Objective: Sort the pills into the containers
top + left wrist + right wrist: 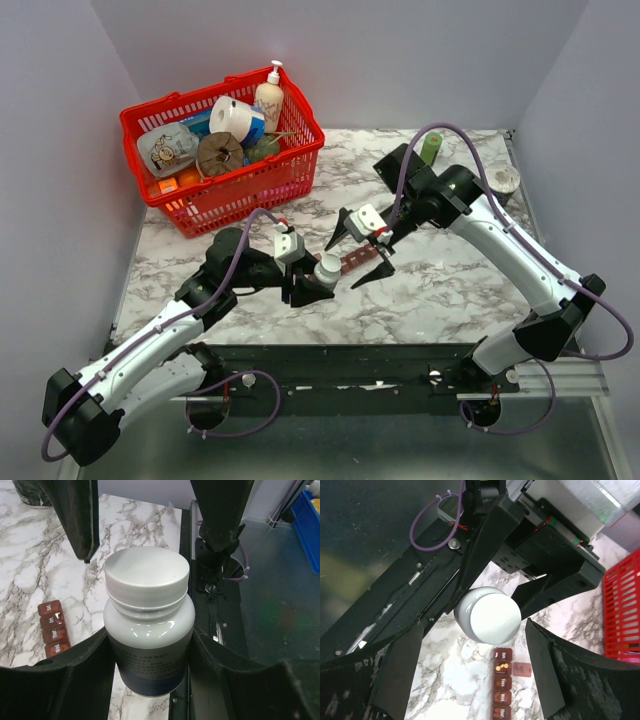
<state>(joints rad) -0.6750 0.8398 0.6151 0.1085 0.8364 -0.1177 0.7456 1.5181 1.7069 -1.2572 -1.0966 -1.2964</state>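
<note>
- The left gripper (150, 655) is clamped on a white pill bottle (149, 625) and holds it upright over the marble table (440, 290). The cap (146, 577) is on.
- The right gripper (472, 670) is spread wide, one finger on either side of that cap, gripping nothing.
- The containers (502, 690), a red-brown strip, lie on the table just beside the bottle, between the two arms.
- One compartment stands open with a few pale pills (503, 666) inside. The others look closed, so most of the sorting seems left to do.
- The lettering on the lids gives days of the week, but the print on the bottle's label is too small or blurred to read.
</note>
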